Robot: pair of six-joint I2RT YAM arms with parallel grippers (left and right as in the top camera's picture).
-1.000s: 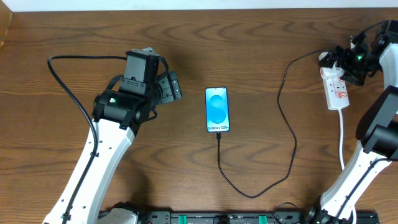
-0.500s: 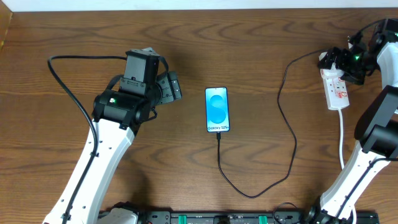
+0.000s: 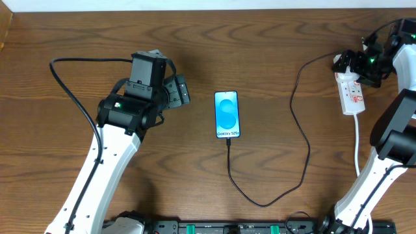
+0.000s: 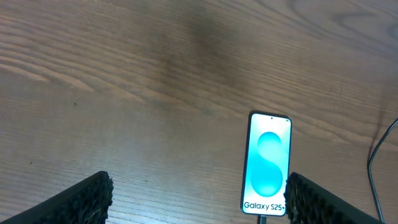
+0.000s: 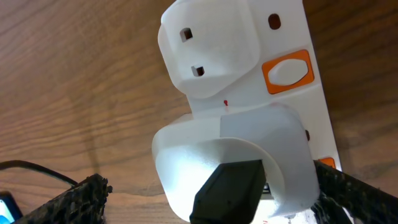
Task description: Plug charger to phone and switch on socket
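Brown wood table (image 3: 273, 39); phone (image 3: 227, 114) lies flat mid-table, screen lit blue; charger (image 3: 300, 140) cable loops from the phone's bottom edge up to the socket (image 3: 351, 94) at the right edge; left gripper (image 3: 177, 91) hangs left of the phone, jaws spread, empty; right gripper (image 3: 356, 64) sits over the socket's upper end, jaws wide, clamping nothing. Only the right wrist view shows the white plug head (image 5: 249, 149) seated in the strip, with an orange switch (image 5: 287, 71) beside it; the left wrist view shows the phone ahead of its pads (image 4: 87, 196).
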